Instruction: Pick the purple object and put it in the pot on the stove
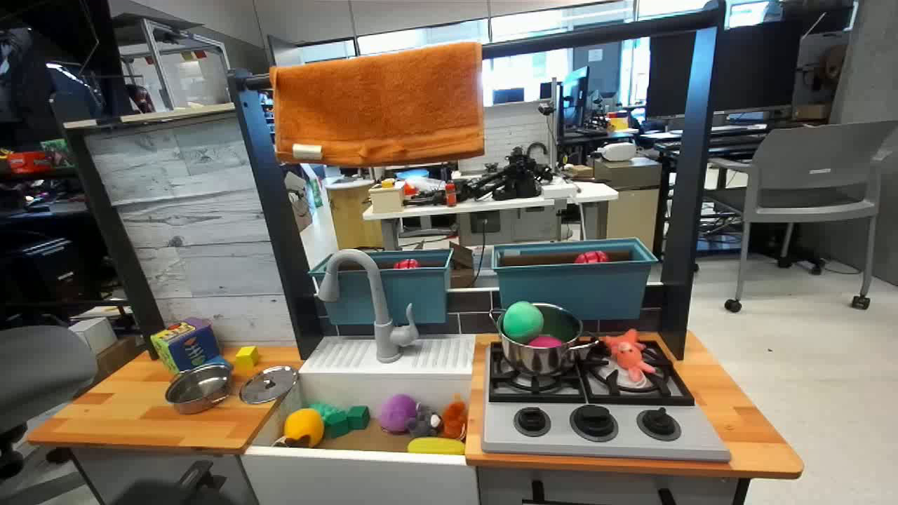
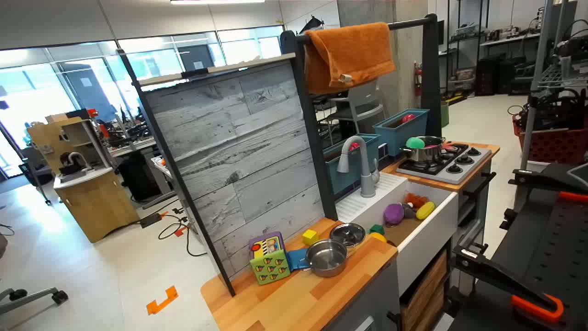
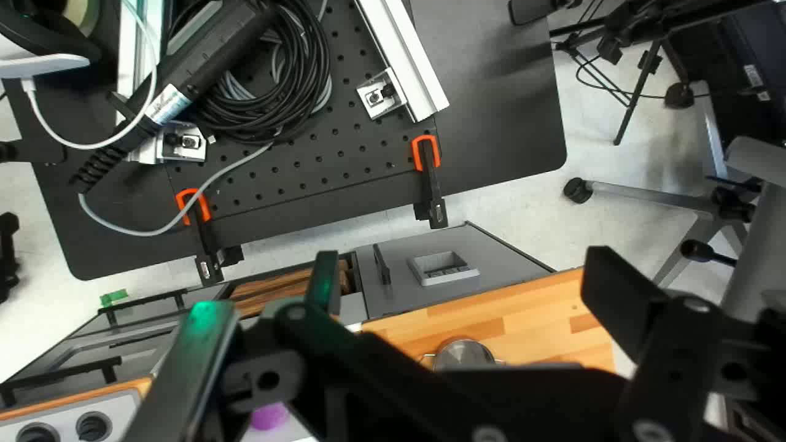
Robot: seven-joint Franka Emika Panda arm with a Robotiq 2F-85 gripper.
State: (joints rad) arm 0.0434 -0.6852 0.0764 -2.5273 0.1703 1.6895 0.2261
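Note:
The purple object (image 1: 398, 412) is a rounded piece lying in the white sink basin, beside a grey toy. It also shows in an exterior view (image 2: 393, 214) and, partly hidden by my gripper, low in the wrist view (image 3: 269, 416). The metal pot (image 1: 539, 360) stands on a burner of the stove (image 1: 561, 449) and holds a green ball and a pink piece. Pot (image 2: 419, 154) and stove (image 2: 466, 170) show in an exterior view too. In the wrist view my gripper (image 3: 466, 276) is open and empty, with the counter and cabinet below it. The exterior views do not show my gripper.
The sink (image 1: 358, 466) also holds a yellow ball (image 1: 304, 426), green blocks, an orange toy and a yellow piece. A faucet (image 1: 382, 308) rises behind it. A second metal pan (image 1: 200, 389) and a lid (image 1: 269, 385) lie on the counter. A pink toy (image 1: 629, 356) lies on the stove.

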